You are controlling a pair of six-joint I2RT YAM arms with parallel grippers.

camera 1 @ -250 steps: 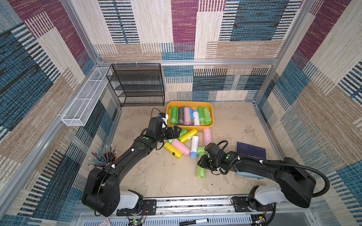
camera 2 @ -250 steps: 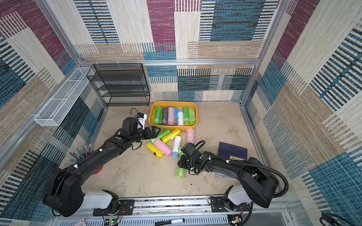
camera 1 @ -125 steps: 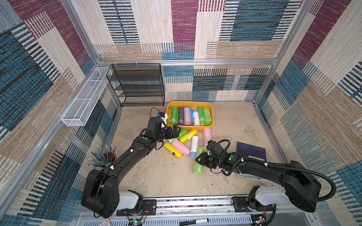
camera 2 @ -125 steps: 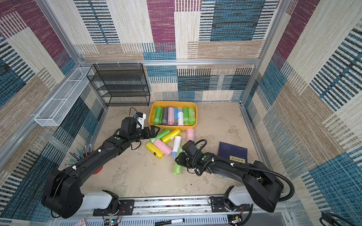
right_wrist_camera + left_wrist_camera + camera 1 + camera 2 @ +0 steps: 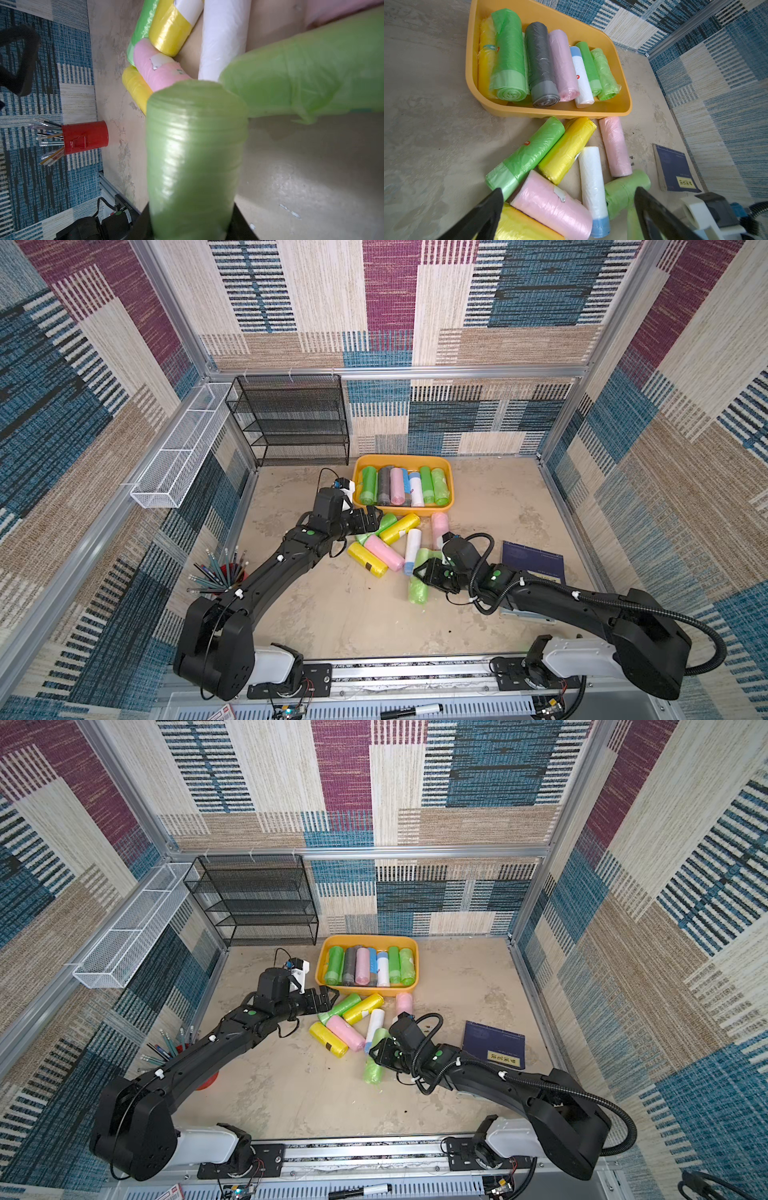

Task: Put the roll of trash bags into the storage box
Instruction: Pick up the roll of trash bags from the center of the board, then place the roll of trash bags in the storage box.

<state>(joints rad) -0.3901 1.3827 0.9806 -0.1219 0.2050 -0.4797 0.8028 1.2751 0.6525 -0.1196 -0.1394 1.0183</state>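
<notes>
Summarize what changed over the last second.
The right gripper closed further on the light green roll and lifted it a little. The left gripper stayed open near the box; those rolls and the box did not move.

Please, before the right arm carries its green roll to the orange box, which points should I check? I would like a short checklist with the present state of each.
1. Grip: ok. The right gripper is closed on the light green roll from both sides.
2. Roll off the table: ok.
3. Neighbour free: not ok. A second green roll touches the held roll's end and may be dragged.
4. Room in the storage box: not ok. The rolls inside fill its width; this one would probably lie on top.
5. Left gripper out of the way: cannot tell. It is open beside the box's near corner.
</notes>
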